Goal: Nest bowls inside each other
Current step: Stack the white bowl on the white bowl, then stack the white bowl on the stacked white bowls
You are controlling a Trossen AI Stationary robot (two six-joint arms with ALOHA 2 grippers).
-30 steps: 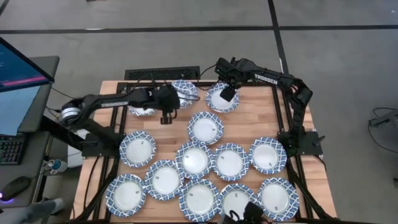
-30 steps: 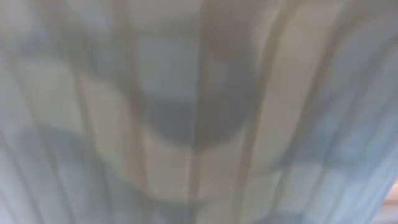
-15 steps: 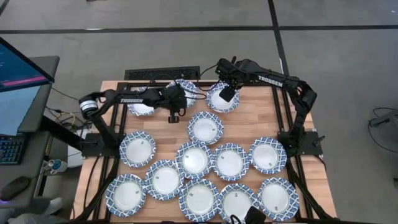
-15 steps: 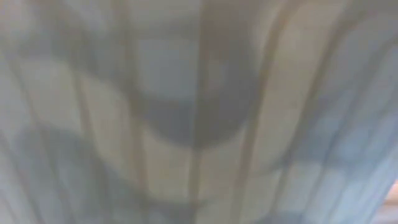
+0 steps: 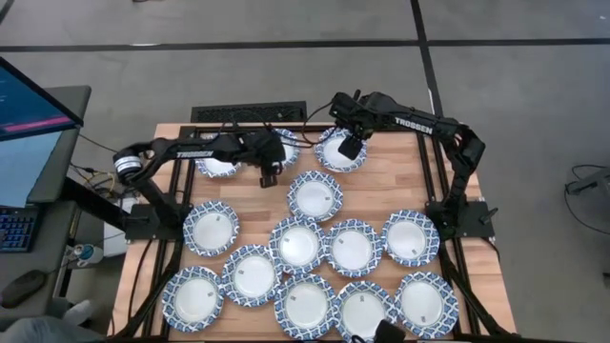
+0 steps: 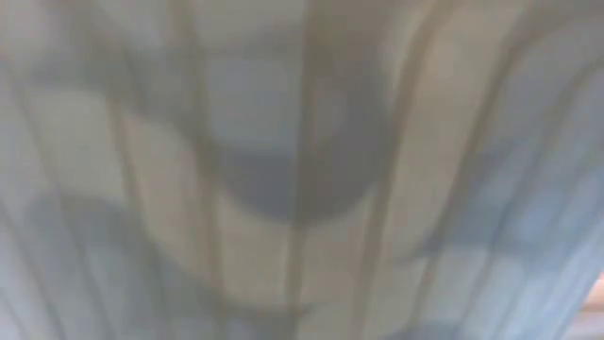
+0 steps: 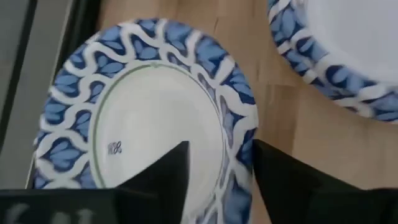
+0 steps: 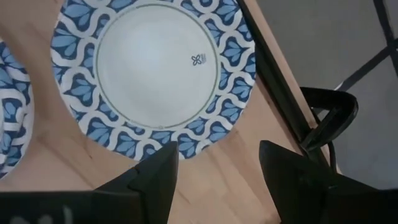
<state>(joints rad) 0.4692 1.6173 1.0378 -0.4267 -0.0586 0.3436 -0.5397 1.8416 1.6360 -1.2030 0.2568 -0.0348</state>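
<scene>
Several bowls, white with blue lattice rims, lie on the wooden table (image 5: pixel 400 181). My left gripper (image 5: pixel 270 171) is open over the far-middle bowl (image 7: pixel 143 124). One finger (image 7: pixel 177 163) is above its inside, the other (image 7: pixel 273 171) beyond its rim. My right gripper (image 5: pixel 350 148) hangs open over the far bowl (image 8: pixel 152 68). Its fingers (image 8: pixel 155 171) sit just off the rim, above bare wood. The low view shows only a blurred blue-and-white surface close to the lens. My left gripper straddles the bowl's rim (image 7: pixel 239 155) from above, one finger inside and one outside. I cannot tell whether either finger touches it. The bowl lies flat on the table.
Another bowl (image 5: pixel 221 164) lies under the left arm. One bowl (image 5: pixel 315 195) sits mid-table, and two rows of bowls (image 5: pixel 297 243) fill the near half. A black frame (image 5: pixel 437 162) borders the table. Bare wood remains at the far right (image 5: pixel 396 167).
My left gripper has moved a little toward the table's right edge, onto the far-middle bowl, as its arm stretched out. The bowls have stayed where they were.
</scene>
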